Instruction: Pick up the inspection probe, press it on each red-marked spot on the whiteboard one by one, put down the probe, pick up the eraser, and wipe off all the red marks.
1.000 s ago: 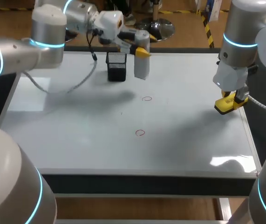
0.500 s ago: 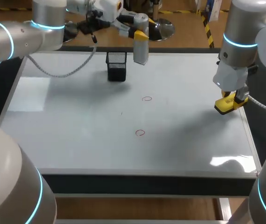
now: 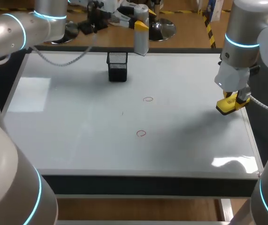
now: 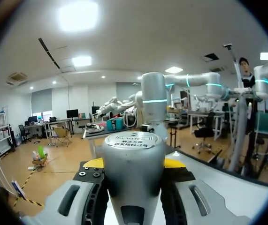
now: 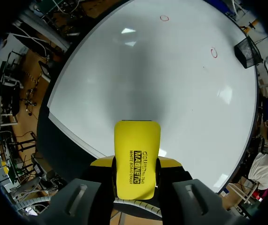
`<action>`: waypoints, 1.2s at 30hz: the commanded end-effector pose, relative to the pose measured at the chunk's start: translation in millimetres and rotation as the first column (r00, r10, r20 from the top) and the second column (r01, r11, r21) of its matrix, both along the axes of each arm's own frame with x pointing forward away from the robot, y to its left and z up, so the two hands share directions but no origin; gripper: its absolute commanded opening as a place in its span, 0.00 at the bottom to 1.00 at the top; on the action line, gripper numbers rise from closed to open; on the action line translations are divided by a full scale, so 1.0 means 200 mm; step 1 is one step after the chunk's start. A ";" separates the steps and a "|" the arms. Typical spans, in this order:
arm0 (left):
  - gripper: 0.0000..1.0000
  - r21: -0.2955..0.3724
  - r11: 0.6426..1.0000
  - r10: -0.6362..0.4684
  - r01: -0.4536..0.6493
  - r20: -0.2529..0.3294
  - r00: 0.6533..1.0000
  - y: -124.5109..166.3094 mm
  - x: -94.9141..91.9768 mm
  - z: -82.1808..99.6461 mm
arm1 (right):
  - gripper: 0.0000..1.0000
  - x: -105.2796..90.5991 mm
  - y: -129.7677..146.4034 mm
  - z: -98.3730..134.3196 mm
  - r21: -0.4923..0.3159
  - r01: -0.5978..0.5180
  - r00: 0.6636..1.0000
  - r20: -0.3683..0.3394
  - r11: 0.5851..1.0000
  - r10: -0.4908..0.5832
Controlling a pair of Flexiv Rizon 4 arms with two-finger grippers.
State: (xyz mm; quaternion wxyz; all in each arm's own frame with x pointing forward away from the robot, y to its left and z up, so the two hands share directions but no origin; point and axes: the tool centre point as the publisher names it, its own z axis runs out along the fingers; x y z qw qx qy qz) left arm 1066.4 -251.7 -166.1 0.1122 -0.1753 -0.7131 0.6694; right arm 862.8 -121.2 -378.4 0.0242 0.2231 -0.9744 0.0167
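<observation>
Item 1, inspection probe (image 3: 141,35): a silver-grey cylinder, long axis upright, held in the air over the far edge of the whiteboard (image 3: 77,117), just right of a black mesh holder (image 3: 117,66). My left gripper (image 3: 143,24) comes in from the left and is closed on the probe's upper part, a yellow tip on either side. From the left wrist, the probe (image 4: 134,178) fills the space between the left gripper's (image 4: 134,162) tips. Its round top end carries a label, which I leave unread. Its lower end is cut off there.

Item 2, eraser (image 3: 228,105): a yellow block at the right edge of the whiteboard, long axis running roughly left to right. My right gripper (image 3: 231,101) stands over it and covers part of it. In the right wrist view the eraser (image 5: 136,150) sits between the right gripper's (image 5: 136,163) tips, both touching its sides. Its black-printed face is turned to the camera, and its length points out over the board.

Item 3, red marks: two small open circles near the board's middle, the far one (image 3: 147,99) and the near one (image 3: 141,133), well apart from both tools. A tiny dark speck (image 3: 122,113) lies left of them; I cannot make out what it is.
</observation>
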 end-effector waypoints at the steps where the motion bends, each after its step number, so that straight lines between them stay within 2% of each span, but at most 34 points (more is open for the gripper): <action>1: 0.00 0.017 0.962 -0.271 0.271 -0.021 0.962 0.00 0.09 -0.03 | 0.00 0.00 0.00 0.00 -0.003 -0.001 1.000 -0.002 1.000 0.001; 11: 0.00 0.022 0.954 -0.297 0.298 -0.032 0.954 0.00 0.17 -0.06 | 0.00 0.00 0.00 0.00 -0.003 -0.001 1.000 -0.002 1.000 0.001; 36: 0.00 0.020 0.951 -0.308 0.309 -0.041 0.951 -0.01 0.17 -0.07 | 0.00 0.02 0.01 0.00 -0.003 -0.011 1.000 0.001 1.000 0.011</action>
